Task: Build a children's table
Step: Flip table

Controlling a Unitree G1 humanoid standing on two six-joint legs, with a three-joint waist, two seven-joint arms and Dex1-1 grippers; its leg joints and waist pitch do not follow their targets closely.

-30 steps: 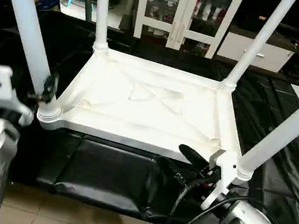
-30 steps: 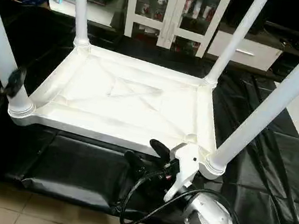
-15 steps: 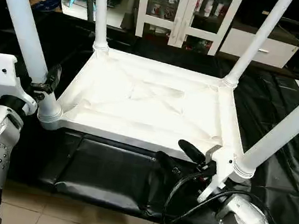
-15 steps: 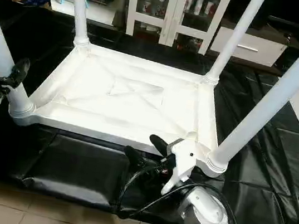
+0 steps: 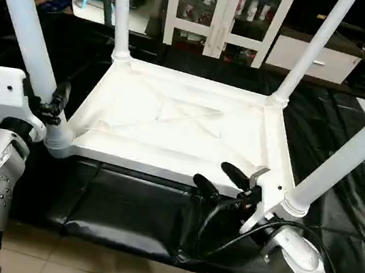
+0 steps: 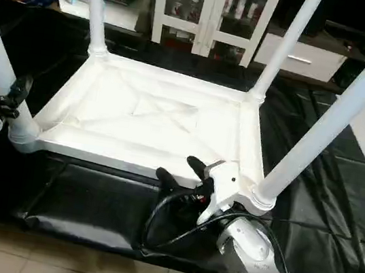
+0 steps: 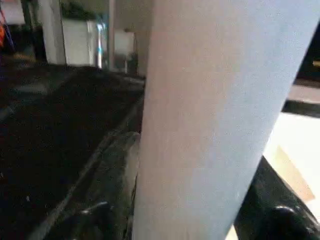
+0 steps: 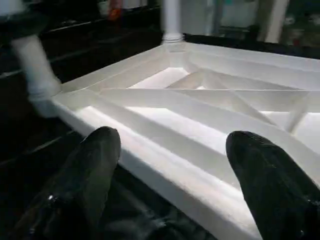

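The white tabletop (image 5: 178, 119) lies upside down on a black mat, its X-braced underside facing up. Four white tube legs stand in its corner sockets: near-left (image 5: 27, 24), near-right (image 5: 352, 148), far-left (image 5: 122, 11) and far-right (image 5: 312, 49). My left gripper (image 5: 52, 98) is open around the near-left leg (image 7: 210, 120) just above its socket, and one black finger (image 7: 272, 215) rests against the tube. My right gripper (image 5: 220, 180) is open at the tabletop's near rim (image 8: 165, 170), close to the near-right socket, holding nothing.
The black mat (image 5: 123, 210) covers the work table under the tabletop, with pale tiles (image 5: 81, 265) in front. A white glass-door cabinet (image 5: 222, 12) and a low white drawer unit (image 5: 311, 59) stand behind. A black cable (image 5: 217, 224) loops off my right wrist.
My left gripper has closed in on the near-left leg from beside it. My right gripper is still at the tabletop's near rim.
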